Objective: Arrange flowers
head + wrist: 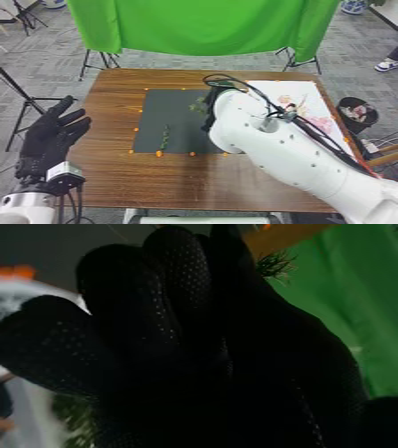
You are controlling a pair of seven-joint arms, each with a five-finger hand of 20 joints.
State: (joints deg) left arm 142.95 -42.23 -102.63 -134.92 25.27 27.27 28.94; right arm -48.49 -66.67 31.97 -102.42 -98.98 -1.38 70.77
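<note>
On a brown wooden table (191, 187), a dark grey mat (169, 112) is seen in the head view; a thin green stem (165, 134) is laid near the mat's near left corner, and leafy greenery (198, 106) is placed just beside the right hand (212, 97), which is partly hidden by its own arm; pink flowers (315, 121) are laid on a white sheet (300, 86) at the right. Whether anything is gripped by the right hand cannot be told; a needle-like sprig (276, 266) is seen past the glove's edge in the right wrist view. The left hand (55, 131) is held spread, beside the table's left edge.

The step in hand is judged to be the placing or adjusting of the greenery on the mat; it is best set down low and flat, with its stalk supported so that the leaves are not crushed; the thin stem should be kept clear of the glove; any release should be made gently, and the hand lifted straight up, lest the sprig be snagged and dragged.
</note>
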